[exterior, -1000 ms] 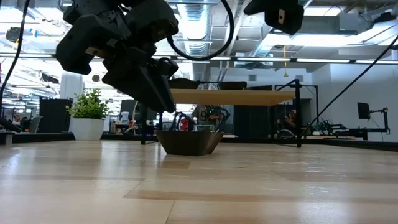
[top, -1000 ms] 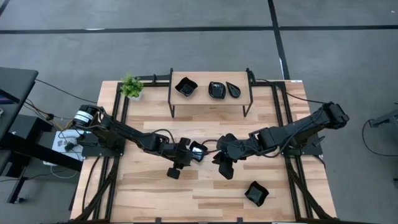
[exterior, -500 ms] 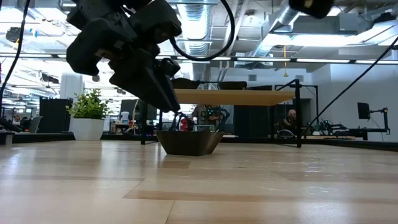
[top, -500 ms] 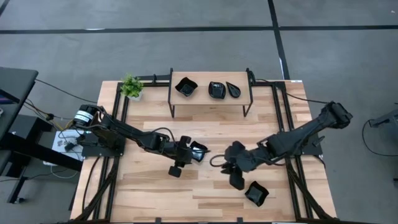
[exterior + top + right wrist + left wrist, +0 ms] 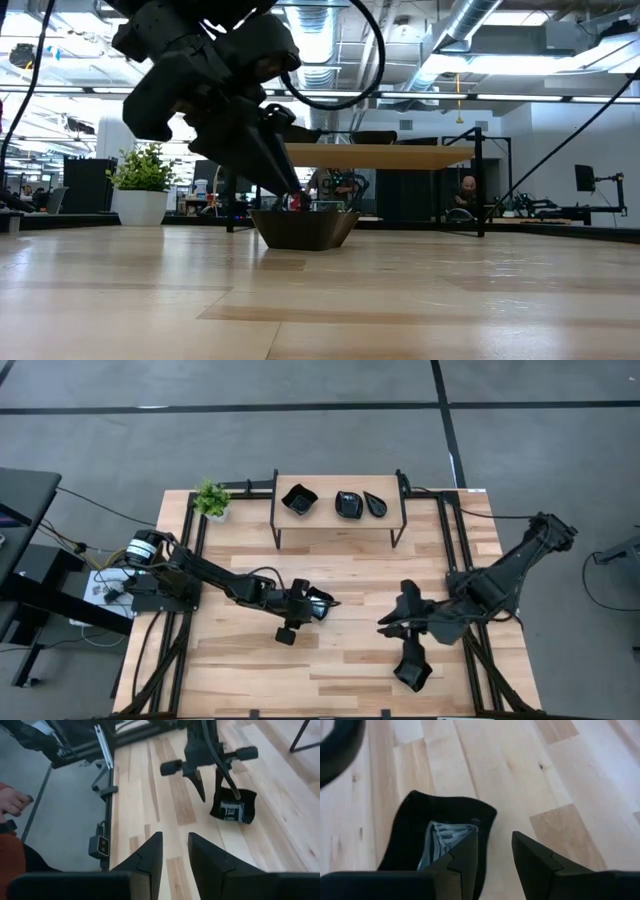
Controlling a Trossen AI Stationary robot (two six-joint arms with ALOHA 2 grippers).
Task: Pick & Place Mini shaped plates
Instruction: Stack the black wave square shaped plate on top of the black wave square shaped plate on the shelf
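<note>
High view: the wooden table (image 5: 330, 575) carries a small raised shelf (image 5: 338, 520) at its far edge, and everything else can be placed from that shelf. Three black plates sit on top of it: a squarish one (image 5: 298, 499), a roundish one (image 5: 349, 504) and a teardrop one (image 5: 375, 504), each clear of the next. A potted plant (image 5: 211, 498) stands just beside the shelf's left end.

In front of the shelf, near mid-table, the left gripper (image 5: 318, 603) is at a fourth plate (image 5: 319, 602). The left wrist view shows this plate (image 5: 440, 840) resting on the boards with one finger (image 5: 465, 857) inside its rim and the other finger outside over bare wood; the jaws are parted and straddle the rim, not squeezed onto it. Bare wood surrounds the plate on every side.

Well in front of the shelf's right end, close to the table's near edge, a fifth plate (image 5: 413, 676) lies under the right arm. The right gripper (image 5: 175, 851), seen in its wrist view, has its fingers apart with nothing between them, over open boards by the table's side rail (image 5: 105, 795). A person's sleeve (image 5: 10, 845) shows beyond that rail.
</note>
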